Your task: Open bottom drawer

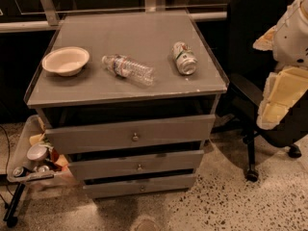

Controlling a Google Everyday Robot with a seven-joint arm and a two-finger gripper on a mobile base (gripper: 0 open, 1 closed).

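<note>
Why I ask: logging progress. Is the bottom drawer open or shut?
Shut: the bottom drawer front sits back under the middle drawer, no inside showing. The gripper is at the right edge of the view.

**Arm** [292, 30], one. Rounded white shell casing with small dark dots and holes scattered over it. A cream-yellow patch shows on its left flank, and the seams between segments are shaded grey.

**Tool** [279, 97], at the arm's lower end, by the right edge of the view. Flat pale-yellow slabs trimmed in white, angular in outline, probably padded faces.
</note>
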